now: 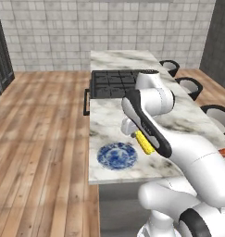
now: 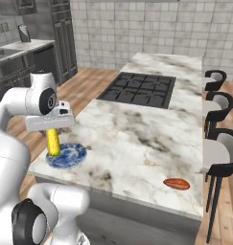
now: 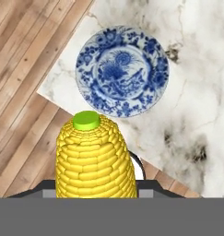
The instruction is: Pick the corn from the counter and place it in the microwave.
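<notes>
Fingertips hidden behind the corn (image 3: 95,159) in the hand view; jaw gap not readable directly. Gripper (image 2: 52,133) clamped on the corn, cob hanging upright, lifted clear above the blue plate (image 2: 66,156) at the counter (image 2: 137,139) near-left corner. Floor just beyond that edge. Rightward: bare marble, stovetop (image 2: 139,89), brown item (image 2: 176,183), stools (image 2: 218,143) along far edge.

A home kitchen: a marble-veined island counter (image 2: 137,139) with a black stovetop (image 2: 139,89) set into its far half, black bar stools (image 2: 217,148) along its right edge, grey tiled walls, wood plank floor, and dark cabinets (image 2: 60,33) with a sink counter (image 2: 12,50) at the left.
</notes>
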You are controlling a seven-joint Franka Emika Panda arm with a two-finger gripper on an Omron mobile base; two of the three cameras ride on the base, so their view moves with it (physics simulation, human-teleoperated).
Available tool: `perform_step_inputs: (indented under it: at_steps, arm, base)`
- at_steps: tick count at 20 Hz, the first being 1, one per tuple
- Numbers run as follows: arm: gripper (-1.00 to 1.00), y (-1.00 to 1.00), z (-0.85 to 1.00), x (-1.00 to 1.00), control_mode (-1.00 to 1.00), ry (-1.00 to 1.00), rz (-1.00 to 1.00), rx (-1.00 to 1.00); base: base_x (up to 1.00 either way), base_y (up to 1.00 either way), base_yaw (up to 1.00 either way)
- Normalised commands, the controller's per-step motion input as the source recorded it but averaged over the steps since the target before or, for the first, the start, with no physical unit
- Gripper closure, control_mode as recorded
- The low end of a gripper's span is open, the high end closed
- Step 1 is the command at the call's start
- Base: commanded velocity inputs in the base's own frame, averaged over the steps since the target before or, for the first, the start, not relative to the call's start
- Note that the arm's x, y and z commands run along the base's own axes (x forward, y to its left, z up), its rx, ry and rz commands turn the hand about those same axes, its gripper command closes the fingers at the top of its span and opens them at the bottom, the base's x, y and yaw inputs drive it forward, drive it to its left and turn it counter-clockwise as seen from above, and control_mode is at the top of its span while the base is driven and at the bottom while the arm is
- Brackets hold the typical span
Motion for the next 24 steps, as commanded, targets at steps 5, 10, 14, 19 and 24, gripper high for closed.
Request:
perform_step_inputs:
  at_steps: [5,10,14,19,24]
  arm:
    - [1.00,0.00,0.00,-0.06,1.00,0.00,0.00,0.00]
    - [1.00,0.00,0.00,0.00,1.00,0.00,0.00,0.00]
    - [1.00,0.00,0.00,0.00,1.00,0.00,0.00,0.00]
    - [1.00,0.00,0.00,0.00,1.00,0.00,0.00,0.00]
    - [1.00,0.00,0.00,0.00,1.00,0.00,0.00,0.00]
  base:
    - [-0.52,0.03,0.02]
    - [-0.67,0.21,0.37]
    - [-0.32,0.43,0.87]
    - [-0.09,0.04,1.00]
    - [-0.07,0.00,1.00]
